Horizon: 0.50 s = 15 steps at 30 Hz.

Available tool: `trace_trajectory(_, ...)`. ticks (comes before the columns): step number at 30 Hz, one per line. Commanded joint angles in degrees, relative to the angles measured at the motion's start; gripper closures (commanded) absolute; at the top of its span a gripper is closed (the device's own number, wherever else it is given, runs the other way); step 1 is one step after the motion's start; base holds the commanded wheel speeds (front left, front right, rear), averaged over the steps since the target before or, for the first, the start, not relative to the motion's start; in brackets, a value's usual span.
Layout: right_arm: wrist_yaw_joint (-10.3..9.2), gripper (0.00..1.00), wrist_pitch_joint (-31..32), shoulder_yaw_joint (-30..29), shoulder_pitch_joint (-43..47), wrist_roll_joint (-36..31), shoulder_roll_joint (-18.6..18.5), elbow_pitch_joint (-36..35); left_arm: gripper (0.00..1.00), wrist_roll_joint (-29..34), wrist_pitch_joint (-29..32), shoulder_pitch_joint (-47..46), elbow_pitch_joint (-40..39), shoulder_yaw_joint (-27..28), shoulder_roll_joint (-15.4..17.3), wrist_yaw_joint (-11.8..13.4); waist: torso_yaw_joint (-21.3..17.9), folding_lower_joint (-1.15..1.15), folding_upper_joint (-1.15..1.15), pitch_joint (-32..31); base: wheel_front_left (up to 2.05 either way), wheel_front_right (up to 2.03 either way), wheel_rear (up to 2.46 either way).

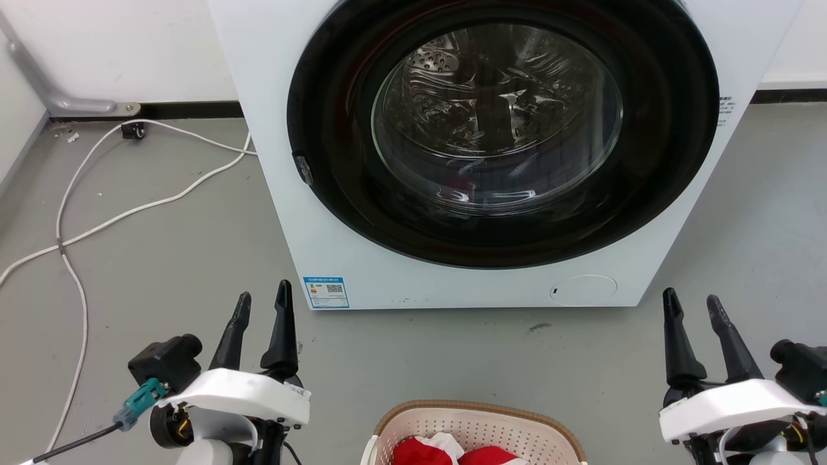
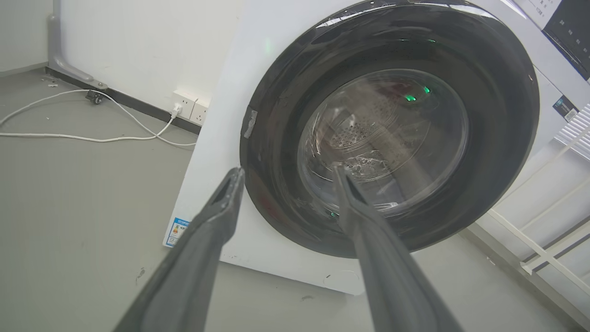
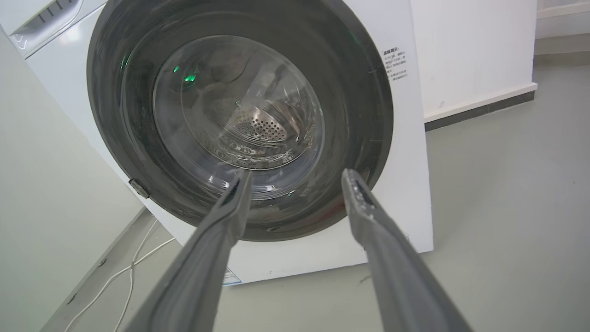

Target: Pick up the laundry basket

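Washing machine (image 1: 323,213) blocks way ahead of left gripper (image 1: 263,294) and right gripper (image 1: 691,297); open floor (image 1: 452,349) strip before fingertips. Laundry basket (image 1: 481,410) between grippers, free gap each side. Cable (image 1: 84,226) outboard of left gripper

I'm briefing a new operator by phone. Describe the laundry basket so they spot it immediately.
Find the big white washing machine with the round dark door. On the grey floor in front of it, at the head view's bottom edge, sits the laundry basket. Its cream perforated walls, brown woven-look rim and red cloth inside set it apart from the white cable nearby.
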Motion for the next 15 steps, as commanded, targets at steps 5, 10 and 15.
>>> trace_trajectory(5,0.0,0.0,-0.6,0.5,0.1,-4.9,0.1,-0.3,0.0,4.6,-1.2,-0.9,0.2,-0.5,0.1,0.7,-0.1,-0.01,0.0,0.0,0.0,0.0,0.0)
trace_trajectory(10,0.0,0.0,-0.7,0.6,0.3,-8.2,0.1,-0.2,0.0,8.0,-2.0,-0.9,0.8,-0.7,0.0,1.2,-0.1,-0.01,0.0,0.1,0.0,0.0,0.0)
trace_trajectory(15,0.0,0.0,-0.6,0.6,0.5,-11.2,0.2,0.1,0.0,11.0,-2.6,-1.0,1.4,-0.8,0.0,1.7,-0.2,-0.01,0.0,0.1,0.0,0.0,0.0)
